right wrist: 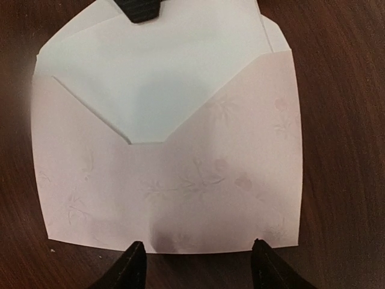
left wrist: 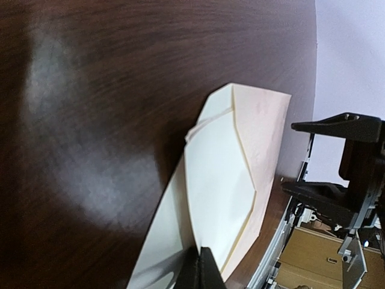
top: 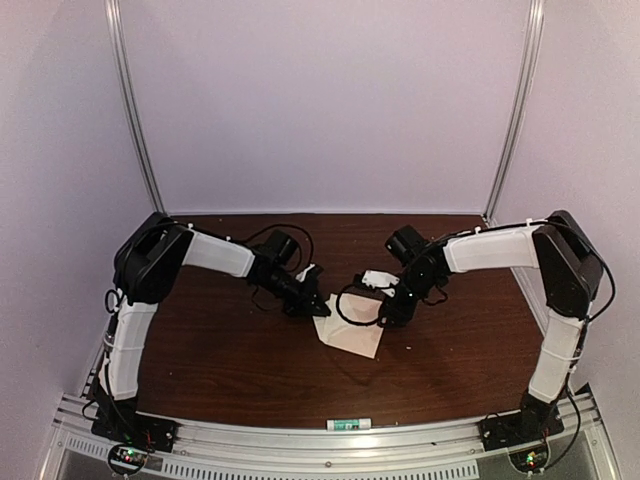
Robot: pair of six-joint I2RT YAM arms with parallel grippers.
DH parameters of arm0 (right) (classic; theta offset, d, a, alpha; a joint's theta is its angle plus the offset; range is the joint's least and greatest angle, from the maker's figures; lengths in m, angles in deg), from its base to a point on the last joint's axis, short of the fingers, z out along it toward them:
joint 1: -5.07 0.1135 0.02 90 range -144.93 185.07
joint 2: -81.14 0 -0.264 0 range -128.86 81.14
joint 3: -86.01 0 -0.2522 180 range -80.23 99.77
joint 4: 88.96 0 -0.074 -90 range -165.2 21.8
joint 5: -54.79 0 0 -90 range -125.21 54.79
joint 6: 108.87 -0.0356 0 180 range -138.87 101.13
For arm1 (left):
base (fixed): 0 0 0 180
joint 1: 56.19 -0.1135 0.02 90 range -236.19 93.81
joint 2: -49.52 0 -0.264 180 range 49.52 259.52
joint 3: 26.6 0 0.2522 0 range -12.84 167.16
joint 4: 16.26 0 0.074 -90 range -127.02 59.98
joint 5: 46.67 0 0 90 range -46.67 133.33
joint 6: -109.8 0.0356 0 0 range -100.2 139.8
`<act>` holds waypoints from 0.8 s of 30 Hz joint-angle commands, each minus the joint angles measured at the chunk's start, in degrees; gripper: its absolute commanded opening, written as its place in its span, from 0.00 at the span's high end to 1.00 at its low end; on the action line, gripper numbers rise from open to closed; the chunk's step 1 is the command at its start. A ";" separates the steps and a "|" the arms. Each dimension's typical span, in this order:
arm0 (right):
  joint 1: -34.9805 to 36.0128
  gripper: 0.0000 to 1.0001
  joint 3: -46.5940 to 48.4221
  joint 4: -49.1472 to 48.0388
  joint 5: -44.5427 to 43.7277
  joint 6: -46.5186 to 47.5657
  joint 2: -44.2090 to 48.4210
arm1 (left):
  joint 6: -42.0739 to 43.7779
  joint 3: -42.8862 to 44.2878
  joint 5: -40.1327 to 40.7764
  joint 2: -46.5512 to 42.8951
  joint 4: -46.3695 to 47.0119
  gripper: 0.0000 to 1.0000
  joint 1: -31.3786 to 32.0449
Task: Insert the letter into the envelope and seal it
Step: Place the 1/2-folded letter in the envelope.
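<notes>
Over the envelope's (right wrist: 228, 180) near edge, right hand (right wrist: 198, 265) apart; left hand (left wrist: 201, 271) together at letter (right wrist: 168, 78).

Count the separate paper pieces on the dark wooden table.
2. A pale pink floral paper envelope lies in the middle of the table, flap open. A white paper letter sits tucked in its pocket, top apparently sticking out. Anything further inside would be hidden.

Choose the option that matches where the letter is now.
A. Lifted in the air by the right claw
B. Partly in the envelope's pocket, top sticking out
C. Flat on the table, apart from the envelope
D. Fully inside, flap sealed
B: in the right wrist view, the letter slips behind the V-cut front of the envelope, with its upper part out where the left claw is shut on it.
</notes>
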 commanded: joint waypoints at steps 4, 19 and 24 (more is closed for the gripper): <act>1.00 0.50 0.04 0.98 7.62 1.07 3.55 | -0.81 -2.96 0.74 -3.34 2.77 1.00 -0.03; 7.54 0.90 -1.98 5.63 14.11 7.32 0.66 | -1.30 -3.27 0.84 -3.67 3.13 1.00 -0.03; 7.93 0.91 -1.88 5.88 14.07 7.62 -1.34 | -1.31 -2.90 0.78 -3.49 3.01 1.00 -0.03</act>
